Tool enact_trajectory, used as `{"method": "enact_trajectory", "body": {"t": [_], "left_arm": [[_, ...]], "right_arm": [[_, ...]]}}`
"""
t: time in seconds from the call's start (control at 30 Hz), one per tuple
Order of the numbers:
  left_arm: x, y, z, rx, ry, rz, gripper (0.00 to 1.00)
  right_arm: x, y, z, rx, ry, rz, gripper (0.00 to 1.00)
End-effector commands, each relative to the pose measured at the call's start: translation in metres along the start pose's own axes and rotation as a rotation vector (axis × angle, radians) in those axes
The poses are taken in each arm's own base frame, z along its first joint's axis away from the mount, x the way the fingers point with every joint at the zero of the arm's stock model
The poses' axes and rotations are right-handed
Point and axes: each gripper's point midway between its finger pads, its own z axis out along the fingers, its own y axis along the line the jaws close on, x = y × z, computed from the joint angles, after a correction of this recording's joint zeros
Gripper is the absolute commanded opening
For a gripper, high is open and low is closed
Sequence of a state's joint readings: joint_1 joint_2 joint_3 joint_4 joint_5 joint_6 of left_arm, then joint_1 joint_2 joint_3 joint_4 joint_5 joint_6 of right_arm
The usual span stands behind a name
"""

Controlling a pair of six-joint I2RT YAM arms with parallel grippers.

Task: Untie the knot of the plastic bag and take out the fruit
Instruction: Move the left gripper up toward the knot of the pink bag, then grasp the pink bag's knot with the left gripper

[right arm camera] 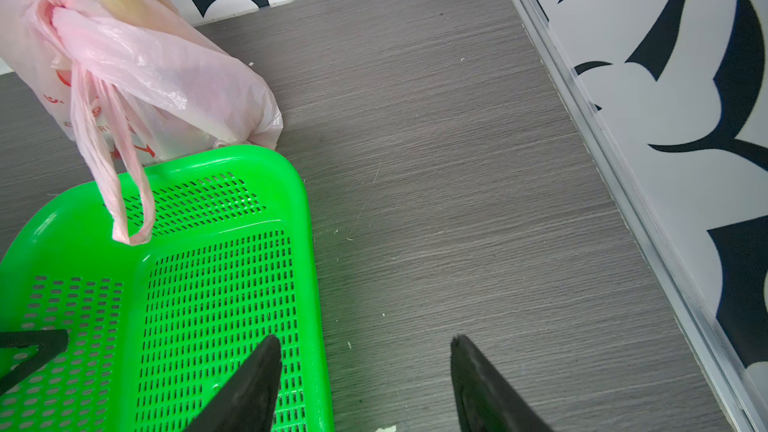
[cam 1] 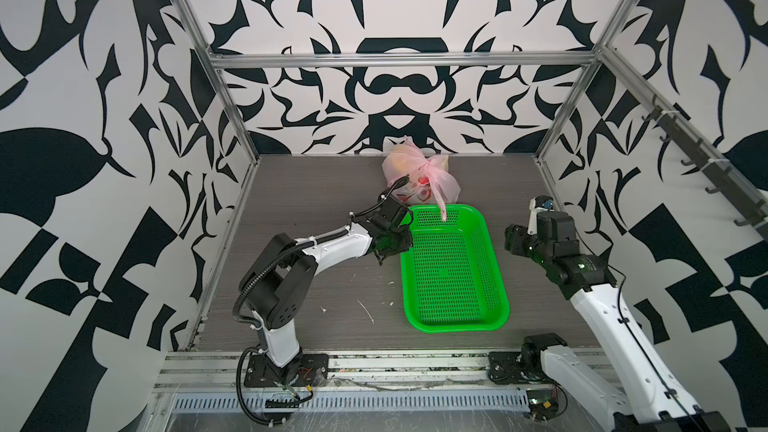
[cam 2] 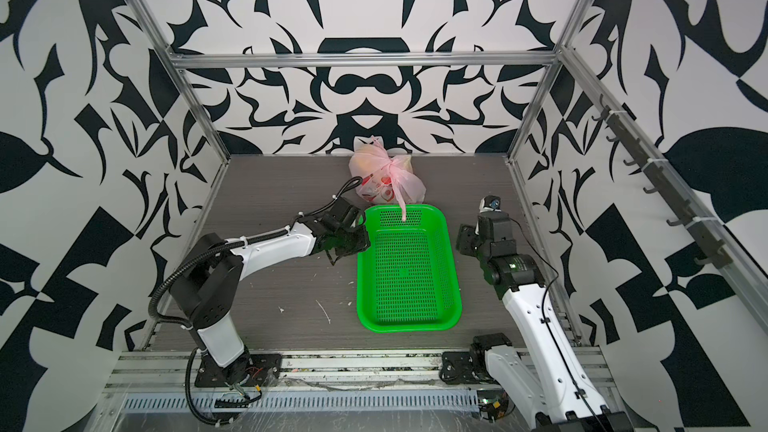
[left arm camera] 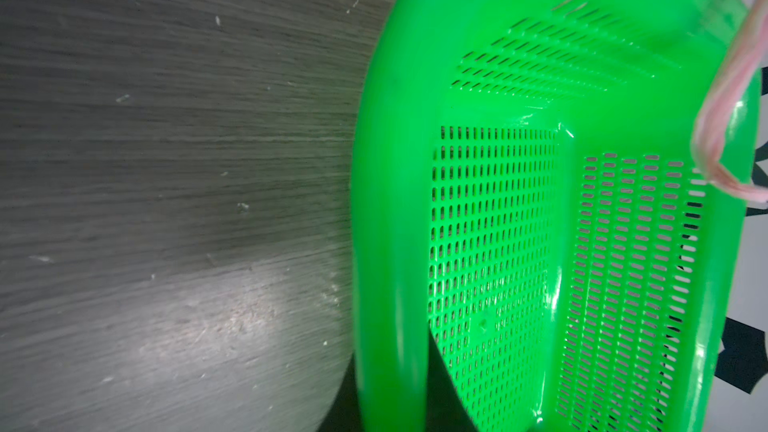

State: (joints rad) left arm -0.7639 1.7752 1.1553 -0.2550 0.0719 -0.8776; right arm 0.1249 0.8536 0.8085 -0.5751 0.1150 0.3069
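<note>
R end effector (right arm camera: 363, 340) spread, arm raised; L end effector (cam 1: 386, 253) at basket (cam 1: 453, 327), grip unclear.

top views: high, front, facing back wall (cam 1: 399, 97) | wrist views: close, downward | shared: green basket (cam 1: 453, 268)

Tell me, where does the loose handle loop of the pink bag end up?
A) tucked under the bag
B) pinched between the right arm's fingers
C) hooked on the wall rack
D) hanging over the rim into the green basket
D: in the right wrist view the handle loop trails from the plastic bag over the far rim of the green basket, its end inside the basket.
</note>
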Motion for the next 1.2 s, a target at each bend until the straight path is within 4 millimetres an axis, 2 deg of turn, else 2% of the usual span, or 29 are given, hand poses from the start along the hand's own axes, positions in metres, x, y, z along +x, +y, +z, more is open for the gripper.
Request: {"method": "enact_trajectory", "body": {"t": [0.0, 0.03, 0.23, 0.33, 0.57, 0.67, 0.73, 0.83, 0.93, 1.0, 1.17], "left_arm": [[-0.003, -0.001, -0.004, -0.005, -0.029, 0.002, 0.02], [-0.003, -0.002, -0.004, -0.004, -0.03, 0.004, 0.03], [-0.012, -0.007, -0.017, -0.009, -0.062, 0.03, 0.28], [-0.017, -0.008, -0.027, -0.027, -0.083, 0.055, 0.35], [-0.033, 0.003, -0.05, -0.073, -0.134, 0.079, 0.39], [-0.048, 0.014, -0.065, -0.096, -0.164, 0.087, 0.41], [-0.065, 0.015, -0.075, -0.093, -0.191, 0.118, 0.42], [-0.095, 0.003, -0.088, -0.079, -0.213, 0.263, 0.48], [-0.118, -0.024, -0.091, -0.033, -0.19, 0.492, 0.56], [-0.129, -0.038, -0.088, -0.037, -0.171, 0.676, 0.59], [-0.157, -0.058, -0.071, -0.042, -0.246, 1.008, 0.79]], "right_arm": [[-0.008, 0.004, -0.002, -0.019, -0.035, 0.006, 0.67], [-0.008, 0.004, -0.002, -0.019, -0.035, 0.006, 0.68], [-0.009, 0.007, -0.003, -0.031, -0.039, 0.007, 0.68], [-0.01, 0.009, -0.003, -0.037, -0.041, 0.005, 0.69], [-0.012, 0.015, -0.005, -0.065, -0.04, 0.01, 0.69], [-0.014, 0.022, -0.009, -0.089, -0.043, 0.002, 0.69], [-0.015, 0.025, -0.01, -0.092, -0.048, -0.009, 0.69], [-0.012, 0.028, -0.008, -0.085, -0.04, -0.026, 0.69], [-0.008, 0.032, -0.003, -0.084, -0.022, -0.044, 0.69], [-0.006, 0.036, -0.001, -0.087, -0.012, -0.058, 0.69], [-0.005, 0.041, 0.001, -0.089, -0.005, -0.09, 0.69]]}}
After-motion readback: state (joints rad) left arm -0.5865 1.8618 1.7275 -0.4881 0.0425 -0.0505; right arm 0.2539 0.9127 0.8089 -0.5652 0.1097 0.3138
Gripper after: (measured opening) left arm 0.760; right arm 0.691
